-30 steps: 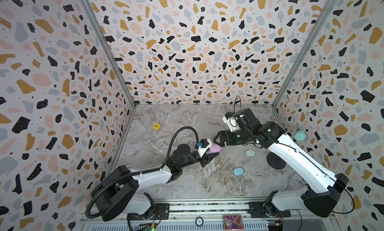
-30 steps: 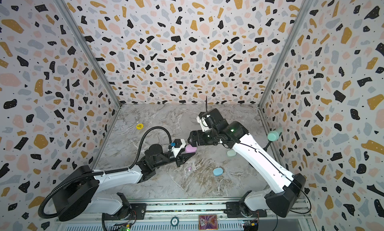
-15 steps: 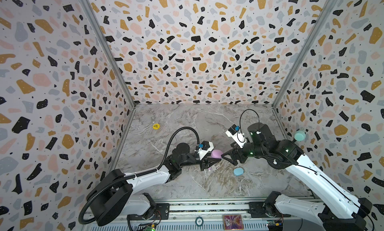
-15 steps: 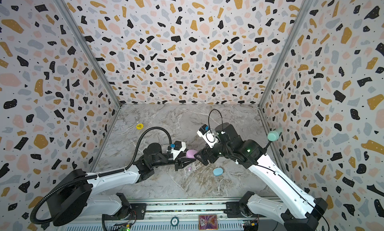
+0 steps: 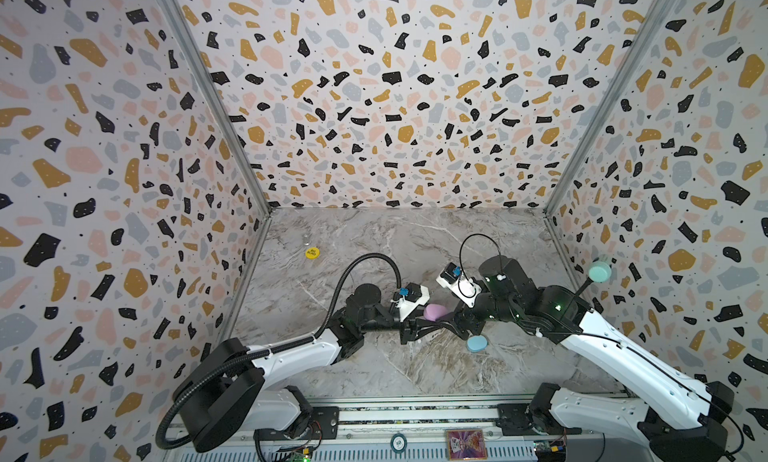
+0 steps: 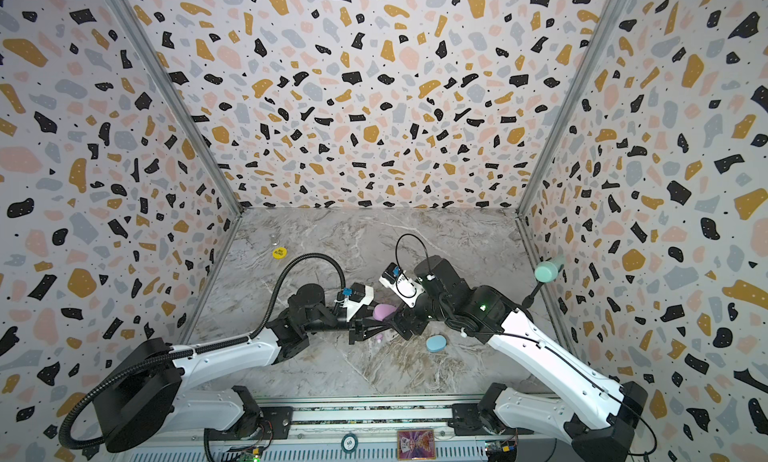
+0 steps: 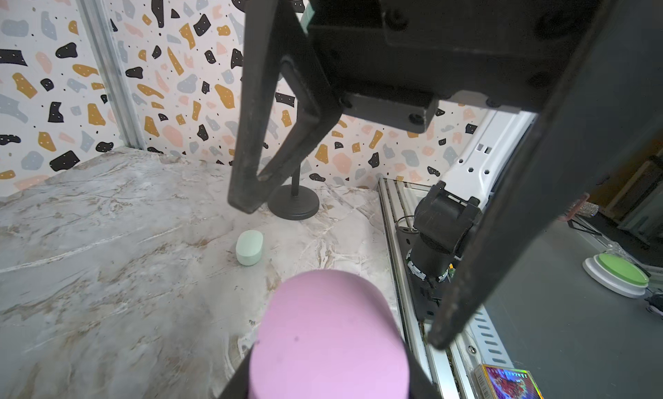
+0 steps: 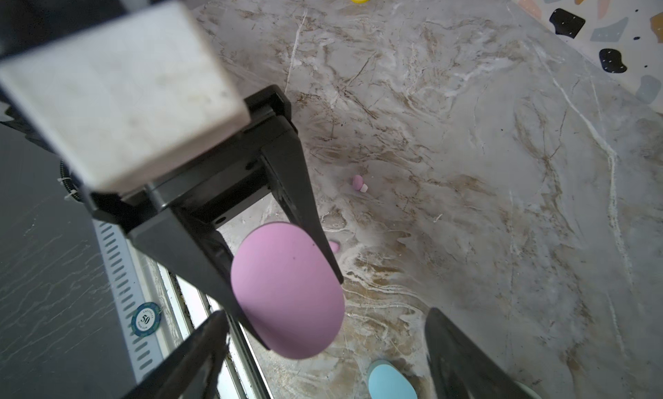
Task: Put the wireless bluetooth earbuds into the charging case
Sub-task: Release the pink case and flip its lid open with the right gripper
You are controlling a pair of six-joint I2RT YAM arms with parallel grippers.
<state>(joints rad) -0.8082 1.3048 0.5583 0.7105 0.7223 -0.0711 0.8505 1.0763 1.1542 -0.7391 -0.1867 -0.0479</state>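
A pink oval charging case (image 5: 435,312) (image 6: 383,311) is held off the floor at mid-table, with my left gripper (image 5: 428,325) (image 7: 328,386) shut on it. The case (image 7: 328,336) fills the lower part of the left wrist view. My right gripper (image 5: 459,325) (image 8: 324,316) faces it from the right, open wide. The case's free end (image 8: 287,289) lies between the right fingers with gaps on both sides. One pink earbud (image 8: 359,183) (image 6: 378,337) with a white tip lies on the marble floor. A second pink bud (image 8: 334,245) peeks out behind a left finger.
A blue case (image 5: 476,343) (image 6: 436,343) (image 8: 391,383) lies just under the right gripper, and a mint case (image 7: 249,247) lies further right. A black stand (image 7: 293,201) with a mint top (image 5: 599,271) is near the right wall. A yellow chip (image 5: 312,253) lies back left.
My right arm swung from the back toward the front and lowered its open gripper around the free end of the pink case. The left gripper carried the case slightly toward the front.
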